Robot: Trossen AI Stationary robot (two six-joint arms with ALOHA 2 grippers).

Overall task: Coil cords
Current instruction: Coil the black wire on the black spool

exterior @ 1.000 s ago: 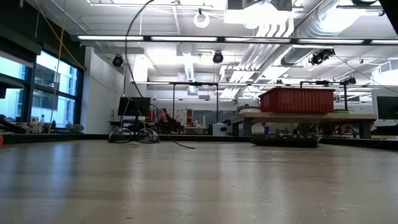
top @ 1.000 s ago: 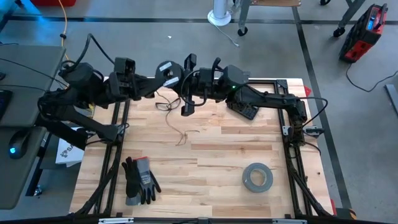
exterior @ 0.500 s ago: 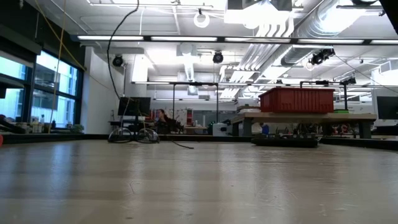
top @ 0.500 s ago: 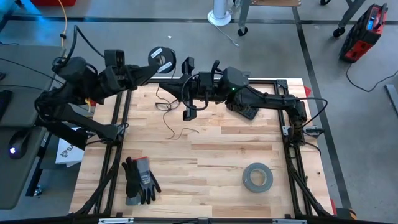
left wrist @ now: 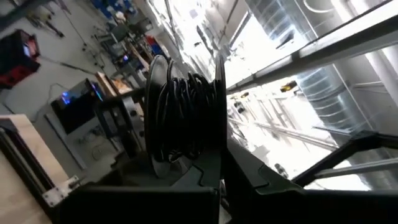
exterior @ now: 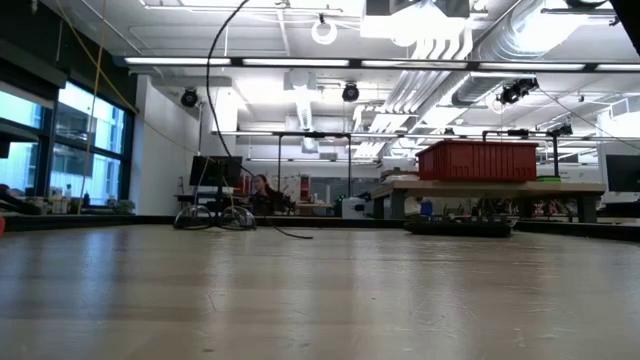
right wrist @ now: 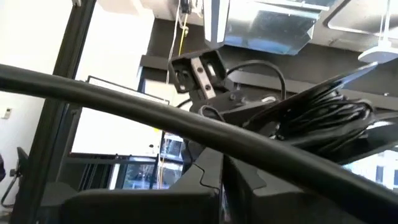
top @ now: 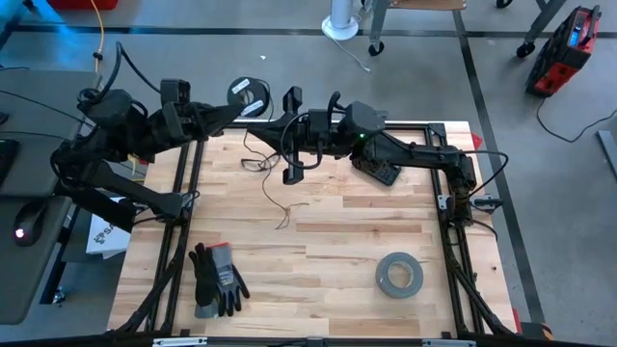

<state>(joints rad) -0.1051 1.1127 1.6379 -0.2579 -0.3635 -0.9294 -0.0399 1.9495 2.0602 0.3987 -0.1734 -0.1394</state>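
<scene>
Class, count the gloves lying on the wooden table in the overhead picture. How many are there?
2, as far as shows: a dark pair of gloves lying together near the table's front left corner, overlapping, so another beneath can't be ruled out.

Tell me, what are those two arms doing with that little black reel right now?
Left gripper shut on spool, at table's far edge. Right gripper shut beside it. Loose cord trails onto table. Nothing in the way.

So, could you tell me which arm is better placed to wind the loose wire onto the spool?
Probably the right: its claw sits by the loose wire, while the left claw is shut on the spool.
</scene>
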